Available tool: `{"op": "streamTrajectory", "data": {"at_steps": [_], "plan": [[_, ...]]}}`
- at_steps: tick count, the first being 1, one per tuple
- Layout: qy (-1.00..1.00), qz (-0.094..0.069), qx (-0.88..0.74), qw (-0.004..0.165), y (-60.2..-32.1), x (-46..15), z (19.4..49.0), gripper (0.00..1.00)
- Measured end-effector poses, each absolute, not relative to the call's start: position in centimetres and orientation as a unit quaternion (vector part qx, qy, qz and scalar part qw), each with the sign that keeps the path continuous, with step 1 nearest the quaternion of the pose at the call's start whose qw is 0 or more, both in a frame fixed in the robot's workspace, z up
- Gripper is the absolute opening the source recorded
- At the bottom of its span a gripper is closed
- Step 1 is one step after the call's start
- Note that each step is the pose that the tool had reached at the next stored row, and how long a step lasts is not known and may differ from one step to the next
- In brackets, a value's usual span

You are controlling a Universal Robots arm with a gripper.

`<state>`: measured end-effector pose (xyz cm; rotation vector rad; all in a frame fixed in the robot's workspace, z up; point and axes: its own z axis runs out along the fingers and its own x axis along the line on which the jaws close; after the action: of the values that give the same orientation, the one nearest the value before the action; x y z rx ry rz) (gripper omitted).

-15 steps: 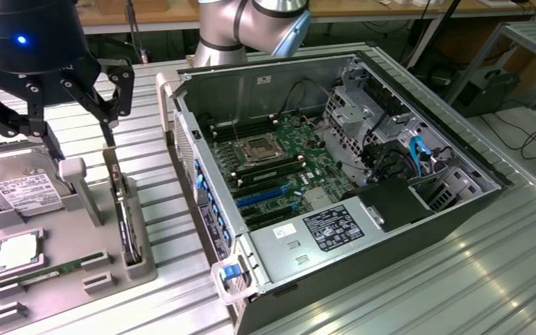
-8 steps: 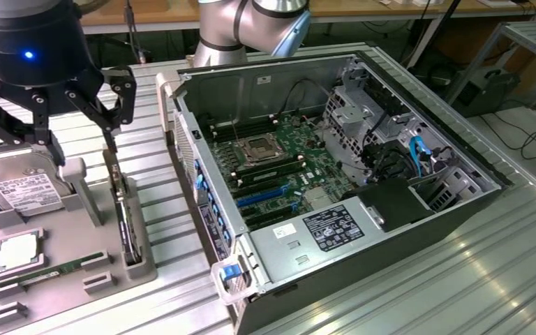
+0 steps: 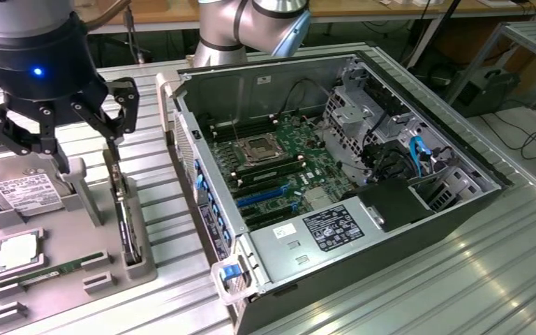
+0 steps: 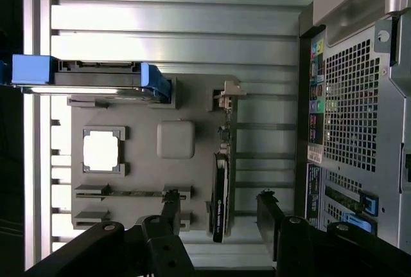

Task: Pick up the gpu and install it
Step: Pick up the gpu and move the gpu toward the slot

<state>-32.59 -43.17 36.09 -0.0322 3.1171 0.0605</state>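
Gripper (image 3: 82,139) spread wide, holding nothing, hovering over the gpu (image 3: 126,209) | gpu stands on edge in the grey tray (image 3: 68,234) slot, just beside the case (image 3: 278,77) | I'd call it stiff, light, fragile: pinch the flat faces, fan side probably, hard to see | slot walls hug it, case wall near, open above

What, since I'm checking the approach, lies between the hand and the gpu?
Nothing: in the wrist view the gpu stands edge-up, framed by the open hand with bare gaps either side.
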Motion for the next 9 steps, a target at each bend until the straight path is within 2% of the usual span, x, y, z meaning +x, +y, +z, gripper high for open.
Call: {"op": "streamTrajectory", "data": {"at_steps": [9], "plan": [[1.000,0.019,-0.010,0.012,-43.2,-32.6,34.1,0.60]]}}
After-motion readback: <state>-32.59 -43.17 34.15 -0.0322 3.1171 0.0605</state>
